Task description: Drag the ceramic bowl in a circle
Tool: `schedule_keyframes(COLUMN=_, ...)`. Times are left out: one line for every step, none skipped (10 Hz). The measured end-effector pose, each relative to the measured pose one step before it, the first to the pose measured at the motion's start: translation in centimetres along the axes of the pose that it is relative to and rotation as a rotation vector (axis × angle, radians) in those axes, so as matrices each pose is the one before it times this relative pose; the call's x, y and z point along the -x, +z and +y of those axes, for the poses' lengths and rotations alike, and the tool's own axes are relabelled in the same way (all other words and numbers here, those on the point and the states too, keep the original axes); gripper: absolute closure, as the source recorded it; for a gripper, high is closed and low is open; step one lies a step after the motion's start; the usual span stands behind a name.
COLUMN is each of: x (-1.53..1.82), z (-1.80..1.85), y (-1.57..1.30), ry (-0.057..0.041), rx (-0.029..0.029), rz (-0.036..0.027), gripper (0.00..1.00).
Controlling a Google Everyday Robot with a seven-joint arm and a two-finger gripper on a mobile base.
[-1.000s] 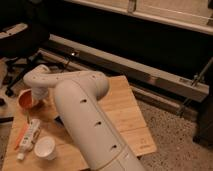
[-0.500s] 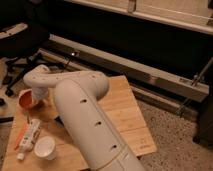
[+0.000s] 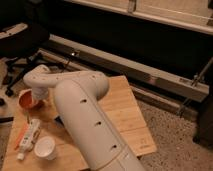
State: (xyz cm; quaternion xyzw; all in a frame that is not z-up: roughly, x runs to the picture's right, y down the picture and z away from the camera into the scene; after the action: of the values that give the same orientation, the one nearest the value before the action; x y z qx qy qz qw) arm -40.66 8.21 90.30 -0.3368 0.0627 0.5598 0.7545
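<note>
**A:** What fills most of the view?

**B:** A wooden table (image 3: pixel 125 115) on a speckled floor. Beyond the table's far edge, a long metal rail (image 3: pixel 130 67) runs along a dark wall. Past the table's far left corner stands a black office chair (image 3: pixel 20 40).

**A:** And the robot?

**B:** A thick white arm (image 3: pixel 85 115) rises from the table's near edge and bends left across the top. Its gripper (image 3: pixel 36 99) hangs low over the table's left side, right at the bowl (image 3: pixel 26 100). The gripper is partly open, but the wrist hides that end, so I cannot tell whether it touches the bowl.

**A:** Where exactly is the bowl?

**B:** It sits upright on the table, close to the left edge and toward the far corner. It is glossy orange-red.

**A:** Anything else on the table?

**B:** A white cup (image 3: pixel 45 148) stands upright near the table's near left corner. A white tube (image 3: pixel 31 135) lies closer to the left edge, with a thin orange stick (image 3: pixel 21 136) just beside it.
</note>
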Motion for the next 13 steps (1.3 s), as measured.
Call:
schedule_keyframes(x=-0.002, z=0.000, y=0.002, ry=-0.00004, rx=-0.00002, rz=0.00004, gripper=0.35)
schedule_keyframes(x=0.000, z=0.001, y=-0.001, ry=0.00005, rx=0.00002, rz=0.00001, gripper=0.35)
schedule_keyframes(x=-0.023, z=-0.038, y=0.008, ry=0.00017, rx=-0.00018, rz=0.00037, gripper=0.35)
schedule_keyframes(x=-0.042, z=-0.025, y=0.023, ry=-0.00003, rx=0.00078, rz=0.00029, gripper=0.35)
schedule_keyframes(x=-0.006, z=-0.001, y=0.003, ry=-0.00023, rx=0.00138, rz=-0.00074, gripper=0.35)
schedule_keyframes(x=0.026, z=0.043, y=-0.042, ry=0.00005, rx=0.00312, rz=-0.00260, gripper=0.37)
schedule_keyframes(x=0.441, z=-0.067, y=-0.119, ry=0.00422, rx=0.00235, rz=-0.01706, gripper=0.42)
schedule_keyframes(x=1.449, z=-0.539, y=-0.459, ry=0.00972, rx=-0.00377, rz=-0.04935, gripper=0.53)
schedule_keyframes(x=1.202, z=-0.612, y=-0.410, ry=0.00220, rx=-0.01294, rz=-0.03534, gripper=0.64)
schedule_keyframes(x=0.625, z=-0.030, y=-0.166, ry=-0.00148, rx=-0.00575, rz=-0.01731, gripper=0.72)
schedule_keyframes(x=0.331, z=0.075, y=0.071, ry=-0.00370, rx=-0.00574, rz=-0.00766, gripper=0.81)
schedule_keyframes(x=-0.073, z=0.295, y=0.508, ry=-0.00917, rx=-0.00282, rz=0.00732, gripper=0.93)
schedule_keyframes(x=-0.360, z=0.383, y=0.579, ry=-0.00806, rx=0.00108, rz=0.01602, gripper=0.98)
